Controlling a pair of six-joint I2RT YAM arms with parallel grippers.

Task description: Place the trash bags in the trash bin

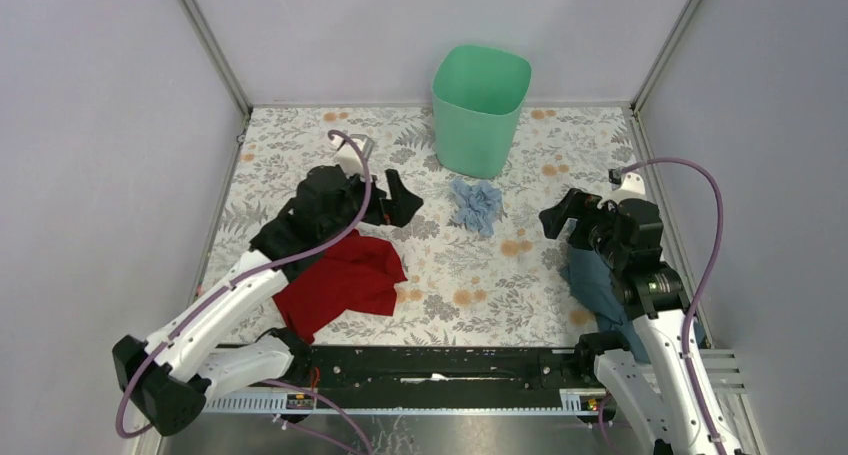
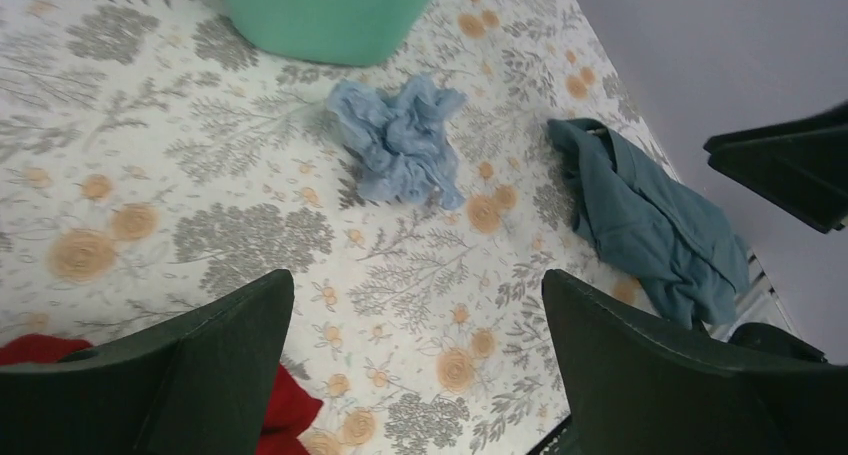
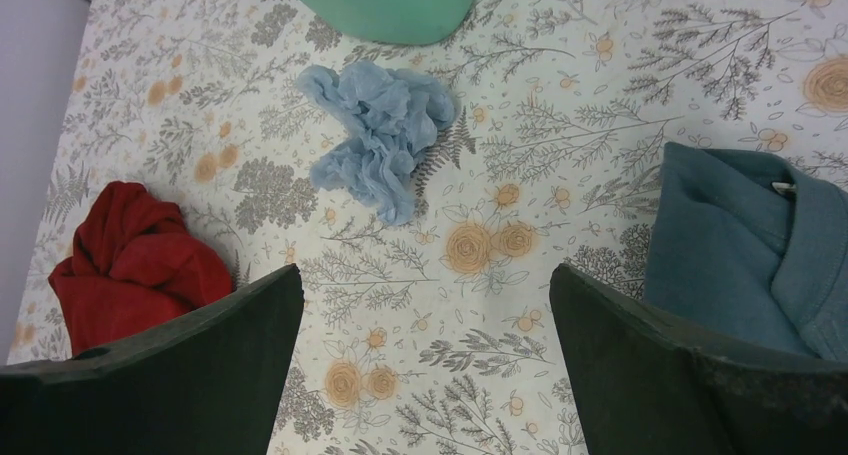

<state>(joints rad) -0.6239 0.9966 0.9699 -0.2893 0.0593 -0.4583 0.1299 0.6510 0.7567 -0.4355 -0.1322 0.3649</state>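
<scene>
The mint-green trash bin (image 1: 480, 110) stands upright at the far middle of the floral table; its base shows in the left wrist view (image 2: 330, 15) and the right wrist view (image 3: 385, 5). A crumpled light-blue trash bag (image 1: 477, 205) lies just in front of it, also seen in both wrist views (image 2: 400, 140) (image 3: 380, 135). My left gripper (image 1: 400, 200) (image 2: 418, 280) is open and empty, left of the bag. My right gripper (image 1: 560, 220) (image 3: 425, 275) is open and empty, right of the bag. Both hover above the table.
A red cloth (image 1: 345, 280) (image 3: 130, 255) lies under the left arm. A teal shirt (image 1: 600, 285) (image 2: 650, 215) (image 3: 750, 245) lies under the right arm near the right wall. Grey walls close in the table on three sides.
</scene>
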